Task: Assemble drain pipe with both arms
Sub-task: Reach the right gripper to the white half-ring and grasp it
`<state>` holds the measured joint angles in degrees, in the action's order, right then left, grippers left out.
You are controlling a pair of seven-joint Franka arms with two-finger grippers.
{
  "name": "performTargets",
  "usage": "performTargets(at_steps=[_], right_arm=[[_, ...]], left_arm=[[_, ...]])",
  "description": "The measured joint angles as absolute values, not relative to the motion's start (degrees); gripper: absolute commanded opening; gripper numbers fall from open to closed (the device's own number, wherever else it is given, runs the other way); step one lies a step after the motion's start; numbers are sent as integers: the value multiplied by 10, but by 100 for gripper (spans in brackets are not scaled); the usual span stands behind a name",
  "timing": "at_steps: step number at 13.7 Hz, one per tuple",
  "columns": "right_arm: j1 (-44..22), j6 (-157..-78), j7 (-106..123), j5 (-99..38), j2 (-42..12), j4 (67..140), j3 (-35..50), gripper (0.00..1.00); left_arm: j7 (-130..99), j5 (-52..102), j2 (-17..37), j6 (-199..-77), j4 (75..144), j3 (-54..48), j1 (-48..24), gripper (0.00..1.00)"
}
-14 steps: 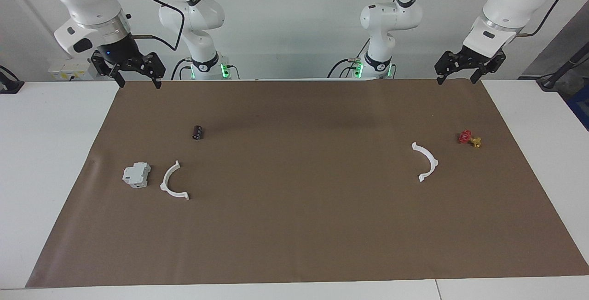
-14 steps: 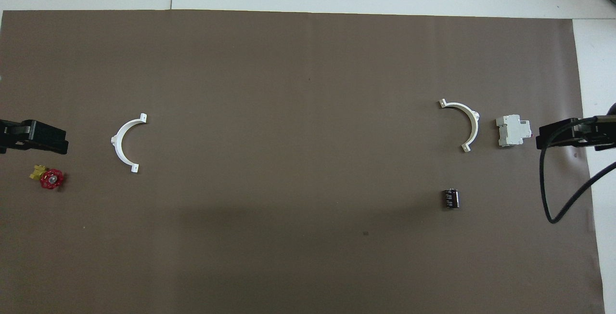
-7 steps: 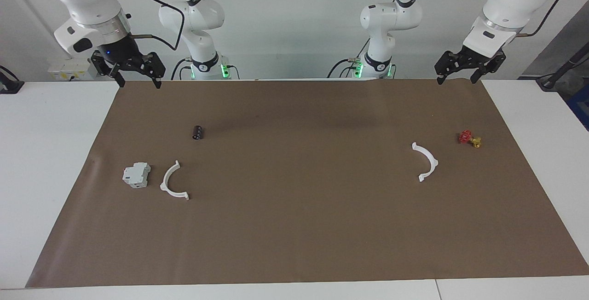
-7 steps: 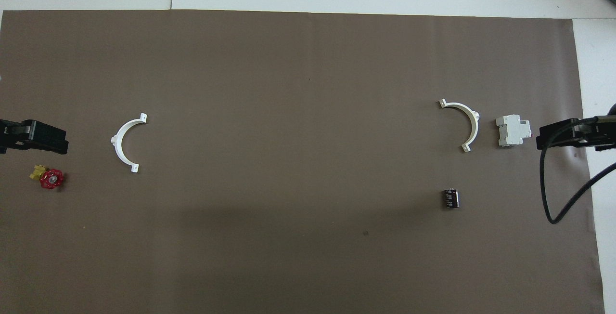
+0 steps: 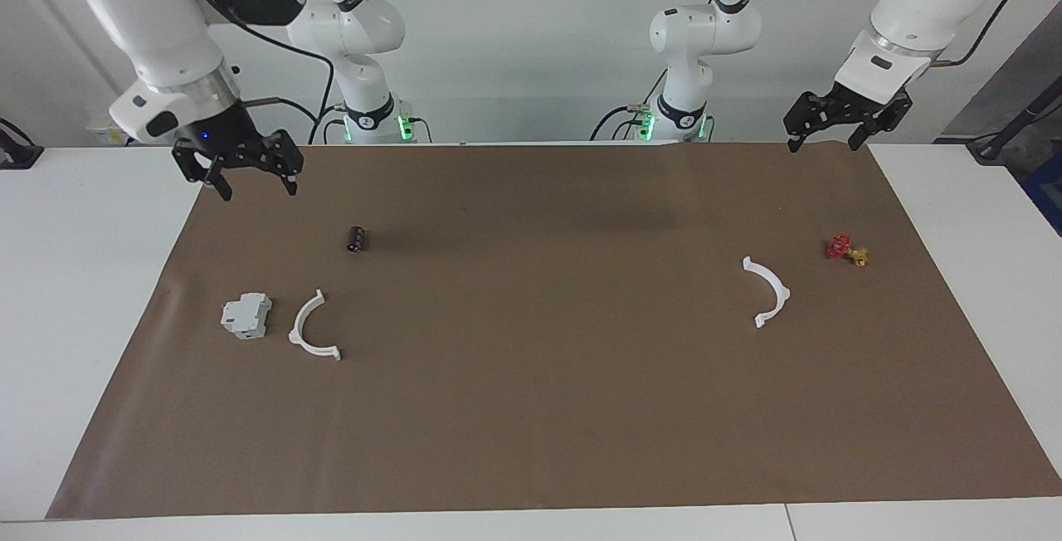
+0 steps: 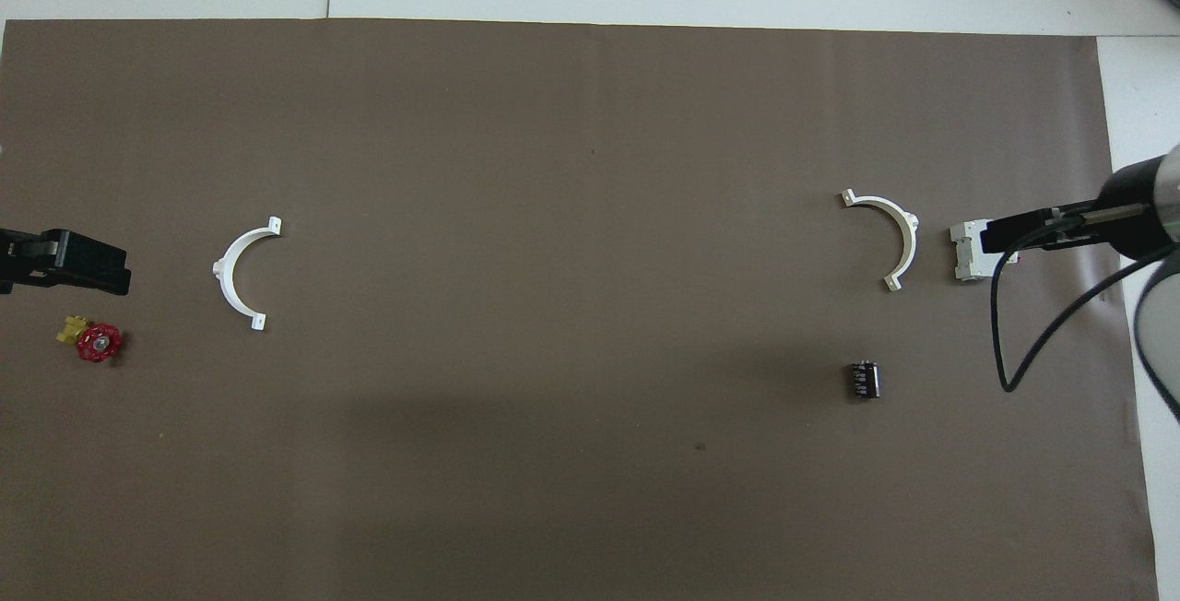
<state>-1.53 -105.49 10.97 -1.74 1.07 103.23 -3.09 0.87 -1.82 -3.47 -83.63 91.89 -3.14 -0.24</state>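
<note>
The right claw (image 5: 253,177), released and empty, has been lowered over the surface (image 5: 531,408) toward one half-ring (image 5: 313,330); the left claw (image 5: 846,120) waits, released; pickup seems begun.

The grey block (image 5: 246,315) crowds one half-ring (image 5: 313,328) at nine o'clock in the facing view. The valve (image 5: 846,251) sits near the other half-ring (image 5: 767,291), seemingly clear. The mat (image 5: 539,317) between lies open.

No readable text, labels, brands or numbers anywhere. Small marks on the arm bases at the top of the facing view are too small to read; same for the block and the dark cylinder.
</note>
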Motion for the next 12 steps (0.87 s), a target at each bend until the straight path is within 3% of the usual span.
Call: performTargets(at_steps=[5,7,10,12], right_arm=[[-10,-1252,328,-27,-122,1088,-31,100],[-5,-1326,392,-28,-166,1103,-32,95],[7,-1379,447,-35,-191,1122,-33,94],[16,-1388,479,-43,-197,1127,-33,85]], left_arm=[[9,-18,-35,-836,919,-31,-2,100],[9,-18,-35,-836,919,-31,-2,100],[9,-18,-35,-836,919,-31,-2,100],[9,-18,-35,-836,919,-31,-2,100]])
